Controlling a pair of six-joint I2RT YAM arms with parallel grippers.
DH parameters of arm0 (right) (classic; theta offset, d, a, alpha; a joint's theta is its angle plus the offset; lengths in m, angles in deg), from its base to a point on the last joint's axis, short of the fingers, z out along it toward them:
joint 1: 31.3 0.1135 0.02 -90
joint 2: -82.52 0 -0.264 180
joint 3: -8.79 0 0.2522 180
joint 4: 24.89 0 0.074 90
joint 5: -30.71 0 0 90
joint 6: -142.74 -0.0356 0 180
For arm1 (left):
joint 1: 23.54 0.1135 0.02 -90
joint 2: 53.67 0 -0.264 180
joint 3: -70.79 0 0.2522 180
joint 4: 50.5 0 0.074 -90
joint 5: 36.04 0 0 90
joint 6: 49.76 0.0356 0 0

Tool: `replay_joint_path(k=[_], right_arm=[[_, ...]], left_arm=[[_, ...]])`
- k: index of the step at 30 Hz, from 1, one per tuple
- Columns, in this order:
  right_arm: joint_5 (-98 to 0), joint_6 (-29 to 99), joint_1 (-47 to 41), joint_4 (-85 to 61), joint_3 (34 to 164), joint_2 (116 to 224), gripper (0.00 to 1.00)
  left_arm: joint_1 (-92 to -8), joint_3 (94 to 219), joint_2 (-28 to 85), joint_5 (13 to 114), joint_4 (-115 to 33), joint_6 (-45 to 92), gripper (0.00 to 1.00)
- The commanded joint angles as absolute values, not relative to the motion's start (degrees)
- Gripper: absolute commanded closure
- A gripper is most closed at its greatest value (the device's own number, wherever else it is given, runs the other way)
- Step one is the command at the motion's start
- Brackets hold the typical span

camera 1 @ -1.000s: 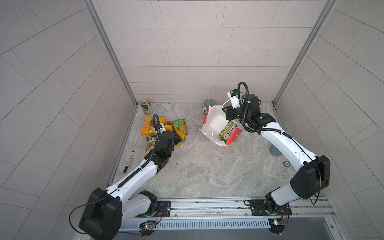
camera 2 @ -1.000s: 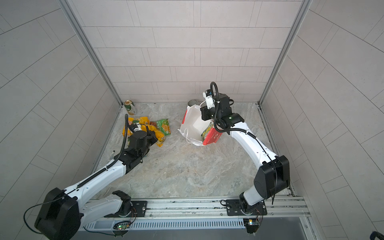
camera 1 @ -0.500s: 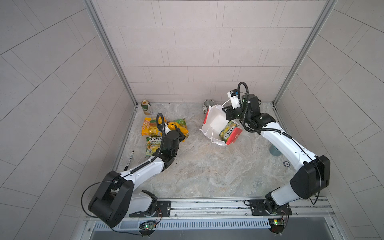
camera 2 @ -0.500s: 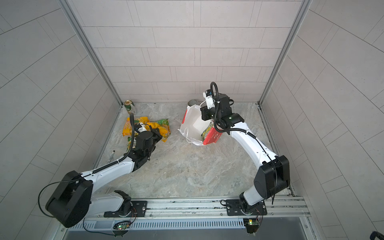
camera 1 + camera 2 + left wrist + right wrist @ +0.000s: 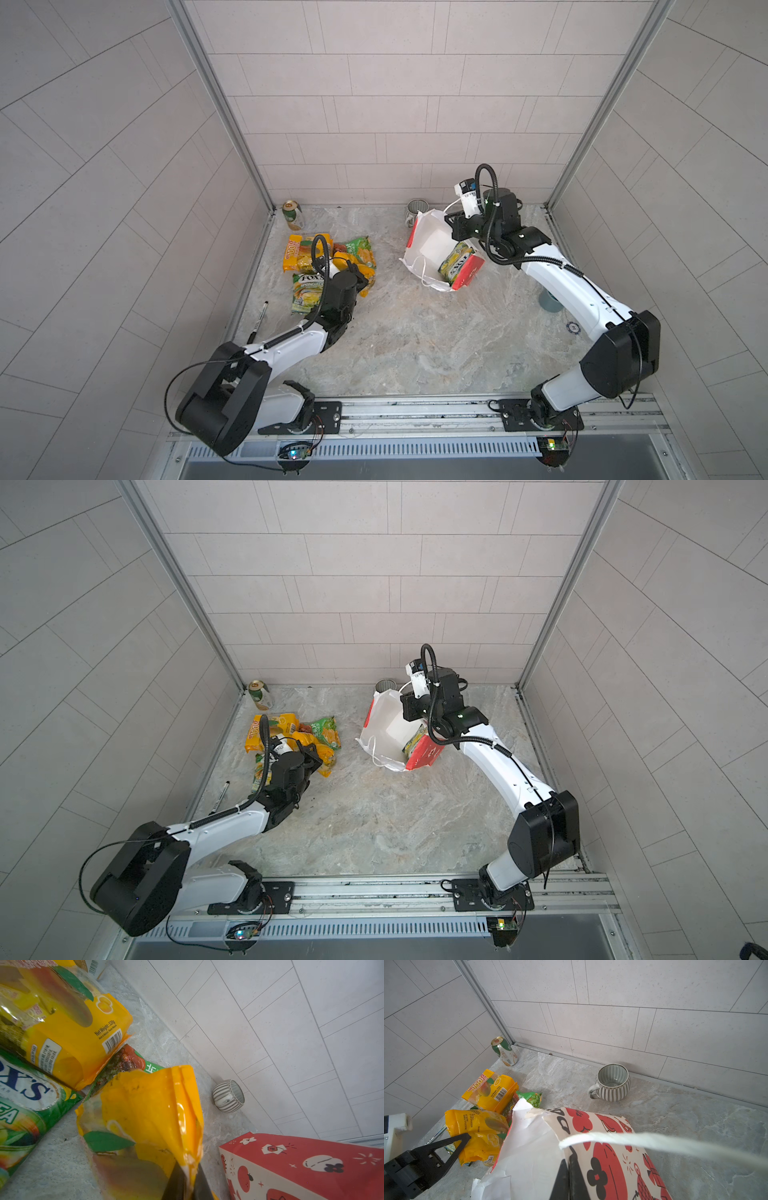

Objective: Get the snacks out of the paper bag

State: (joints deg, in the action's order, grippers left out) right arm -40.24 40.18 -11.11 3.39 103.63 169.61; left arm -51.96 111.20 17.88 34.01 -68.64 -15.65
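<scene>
Count: 4 packets [image 5: 305, 257] out on surface [image 5: 415, 332], left side; fifth packet [image 5: 456, 262] in bag [image 5: 428, 245]. Grip: left hand [image 5: 188, 1167] pinched on yellow packet [image 5: 145, 1109] edge; right hand [image 5: 568, 1161] clamped on bag rim.

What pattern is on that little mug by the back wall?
The mug has vertical grey and white stripes, clearest in the right wrist view.

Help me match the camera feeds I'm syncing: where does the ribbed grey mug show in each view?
In a top view: ribbed grey mug at the back wall, just behind the paper bag.
In a top view: mug likewise behind the bag's rim.
Left wrist: mug by the wall, beyond the bag's red side.
Right wrist: mug upright, handle showing, past the bag's printed face.
Shared landmark: the paper bag.
</scene>
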Motion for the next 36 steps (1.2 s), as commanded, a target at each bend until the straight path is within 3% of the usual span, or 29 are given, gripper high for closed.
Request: replay_joint_path(k=[1, 5, 16, 18, 27, 31, 36], right_arm=[[-39.6, 39.3, -11.3, 1.8, 103.2, 167.9, 1.00], [-39.6, 39.2, -11.3, 1.7, 103.1, 167.8, 1.00], [-39.5, 39.0, -11.3, 1.2, 102.9, 168.1, 0.99], [-39.3, 39.1, -11.3, 1.1, 103.0, 168.2, 0.99], [-39.2, 39.3, -11.3, 1.2, 103.0, 168.1, 0.98], [-39.2, 39.5, -11.3, 1.2, 102.9, 168.0, 0.98], [-39.2, 39.5, -11.4, 1.2, 102.7, 167.7, 0.98]], left_arm=[[-52.2, 110.2, 14.6, 32.7, -72.7, -14.8, 0.87], [-52.2, 108.3, 9.8, 33.4, -68.4, -14.7, 0.80], [-51.7, 112.5, -6.1, 35.0, -46.0, -2.3, 0.79], [-51.7, 116.7, -5.1, 36.4, -40.6, 1.6, 0.63], [-49.1, 137.4, 15.9, 53.2, -25.1, 14.2, 0.27], [-49.9, 148.3, 27.0, 53.4, -17.8, 16.5, 0.22], [-50.1, 152.5, 37.0, 51.3, -17.7, 15.5, 0.20]])
